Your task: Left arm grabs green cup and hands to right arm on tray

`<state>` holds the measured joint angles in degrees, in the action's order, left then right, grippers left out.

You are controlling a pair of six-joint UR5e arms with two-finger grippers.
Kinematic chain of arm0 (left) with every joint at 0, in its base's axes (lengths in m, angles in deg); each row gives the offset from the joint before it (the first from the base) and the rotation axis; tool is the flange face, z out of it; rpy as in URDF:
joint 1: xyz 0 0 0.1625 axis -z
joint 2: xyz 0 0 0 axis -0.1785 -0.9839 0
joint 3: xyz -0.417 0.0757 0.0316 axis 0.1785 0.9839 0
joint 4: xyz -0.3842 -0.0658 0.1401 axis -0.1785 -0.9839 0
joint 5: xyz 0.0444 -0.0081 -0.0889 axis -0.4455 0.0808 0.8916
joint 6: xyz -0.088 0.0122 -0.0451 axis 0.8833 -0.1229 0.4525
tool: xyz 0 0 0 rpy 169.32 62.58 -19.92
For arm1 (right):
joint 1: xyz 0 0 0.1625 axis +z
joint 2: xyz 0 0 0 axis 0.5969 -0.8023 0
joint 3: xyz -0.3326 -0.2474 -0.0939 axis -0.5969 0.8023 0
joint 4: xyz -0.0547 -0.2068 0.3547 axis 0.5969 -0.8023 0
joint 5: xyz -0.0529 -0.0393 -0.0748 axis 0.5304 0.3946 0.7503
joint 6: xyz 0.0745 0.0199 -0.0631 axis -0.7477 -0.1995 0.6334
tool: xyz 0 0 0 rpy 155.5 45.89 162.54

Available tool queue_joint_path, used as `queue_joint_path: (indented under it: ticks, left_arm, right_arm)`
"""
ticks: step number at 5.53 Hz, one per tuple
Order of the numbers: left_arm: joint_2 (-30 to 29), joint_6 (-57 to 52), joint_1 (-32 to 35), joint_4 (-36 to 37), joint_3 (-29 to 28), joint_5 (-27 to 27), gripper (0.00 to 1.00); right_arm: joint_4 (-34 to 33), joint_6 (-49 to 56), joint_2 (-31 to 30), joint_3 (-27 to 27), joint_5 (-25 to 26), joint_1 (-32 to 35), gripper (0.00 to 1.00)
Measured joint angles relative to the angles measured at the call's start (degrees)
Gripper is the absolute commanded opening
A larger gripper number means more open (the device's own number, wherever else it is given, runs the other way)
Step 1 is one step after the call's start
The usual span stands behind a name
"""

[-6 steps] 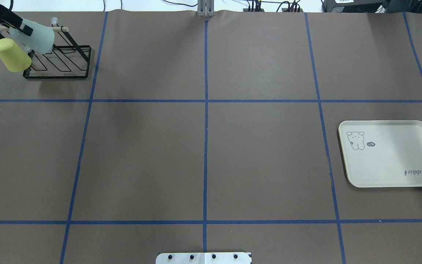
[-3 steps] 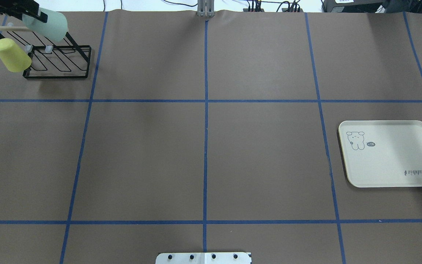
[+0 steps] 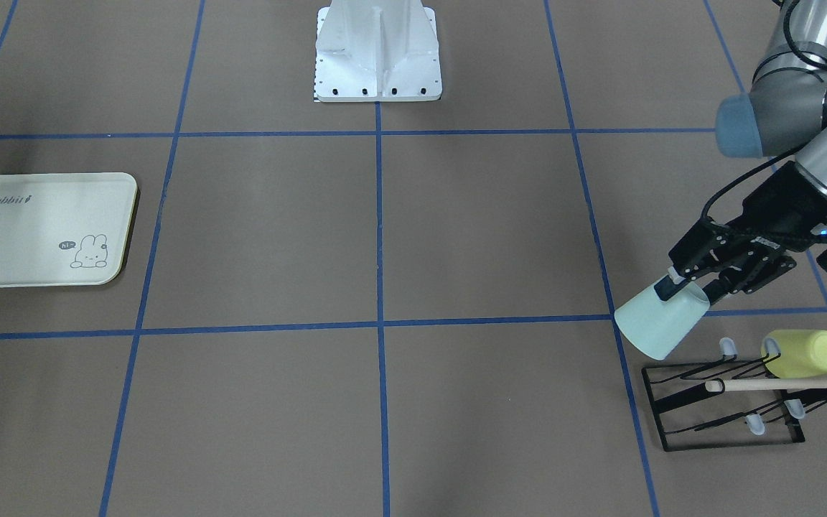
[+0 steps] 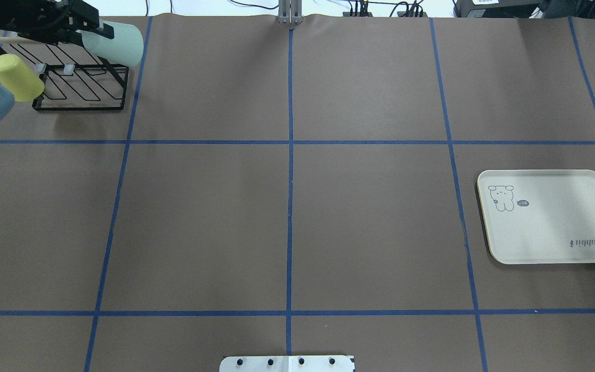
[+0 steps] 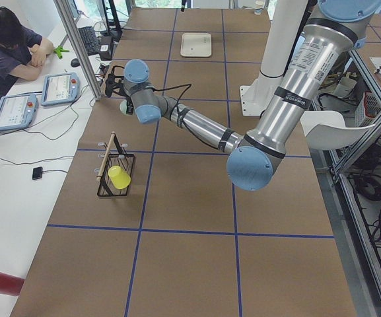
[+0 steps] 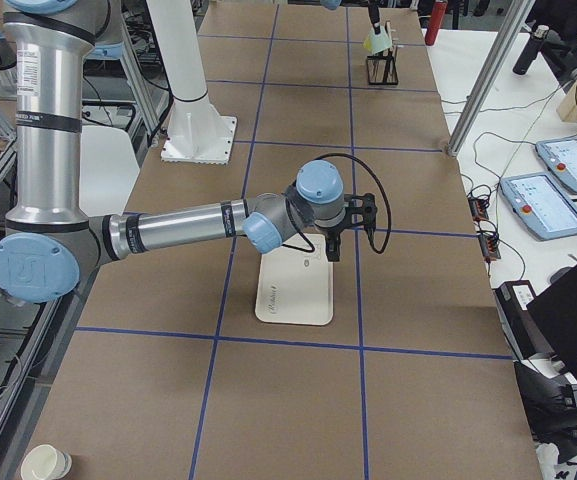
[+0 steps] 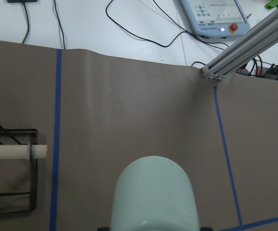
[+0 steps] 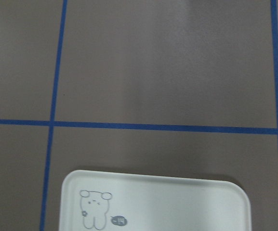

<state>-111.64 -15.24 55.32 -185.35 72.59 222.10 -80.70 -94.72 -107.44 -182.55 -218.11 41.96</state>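
My left gripper (image 4: 98, 32) is shut on the rim of the pale mint-green cup (image 4: 118, 44). It holds the cup tilted in the air, just off the right end of the black rack (image 4: 80, 89). In the front view the gripper (image 3: 683, 287) and the green cup (image 3: 661, 327) hang above the rack's corner. The left wrist view shows the cup (image 7: 153, 197) close up. The cream tray (image 4: 550, 230) lies at the right with nothing on it; it also shows in the front view (image 3: 19, 244). My right gripper (image 6: 353, 215) hovers by the tray's far edge; it is open.
A yellow-green cup (image 4: 16, 77) sits upturned on a peg of the rack, at its left end. The rack has a wooden handle bar (image 3: 787, 385). The robot base plate (image 3: 377, 50) is at the table's near middle edge. An operator sits beside the table (image 5: 8, 46).
My left gripper has carried the green cup up off the rack and to the right. A piece of the right gripper has come into view at the overhead view's right edge.
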Motion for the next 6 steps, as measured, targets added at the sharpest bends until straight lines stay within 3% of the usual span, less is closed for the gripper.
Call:
queue_joint_path:
  ticks: [2, 3, 4, 6]
  left_arm:
    - [0.2, 20.9, -6.1, -10.7, 4.0, 0.1, 0.0]
    - [0.2, 28.2, -9.1, -12.6, 7.2, -0.1, 0.0]
    - [0.2, 31.7, -10.5, -13.1, 9.5, -0.2, 0.0]
    - [-0.2, 33.4, -14.3, -14.6, 11.0, -0.1, 0.0]
  right_arm:
    - [8.4, -8.5, 1.9, -0.4, -5.1, -0.9, 0.99]
    - [12.8, -17.3, 3.7, -0.8, -5.1, -1.6, 0.99]
    - [20.7, -29.3, 4.9, -0.9, -1.6, -4.1, 0.99]
    - [36.9, -51.2, 7.3, -0.9, 12.2, -14.9, 1.0]
